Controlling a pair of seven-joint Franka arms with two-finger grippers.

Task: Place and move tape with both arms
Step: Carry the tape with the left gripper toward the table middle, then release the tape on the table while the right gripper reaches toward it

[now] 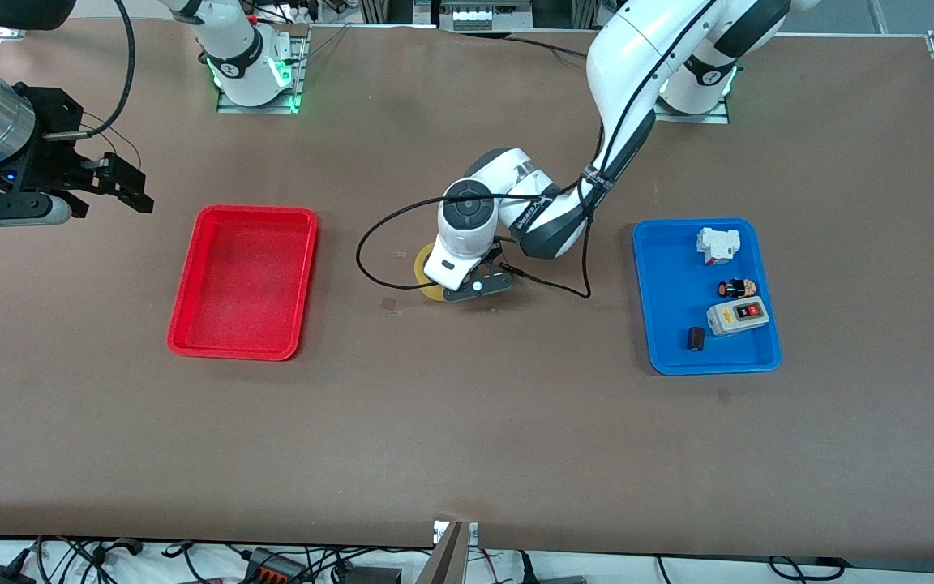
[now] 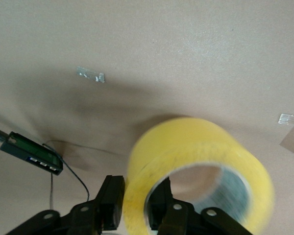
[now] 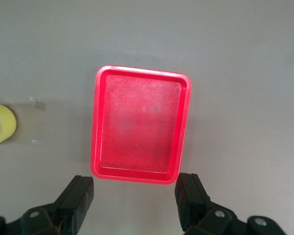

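Left gripper [image 2: 134, 208] low at table centre between trays, fingers clenched on wall of tape [image 2: 201, 166]: glossy translucent yellow ring, wide hole. Right gripper [image 3: 134, 200] waits spread open, high beside smooth red tray [image 3: 140, 124], at right arm's end. Blue tray [image 1: 670, 324] holds small parts.

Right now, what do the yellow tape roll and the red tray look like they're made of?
The tape, held by the left gripper, looks like glossy translucent plastic film on a ring core: its yellow wall glows and the hole shows through. The red tray looks like moulded plastic, going by its rounded corners and soft sheen; the right gripper waits open above it.
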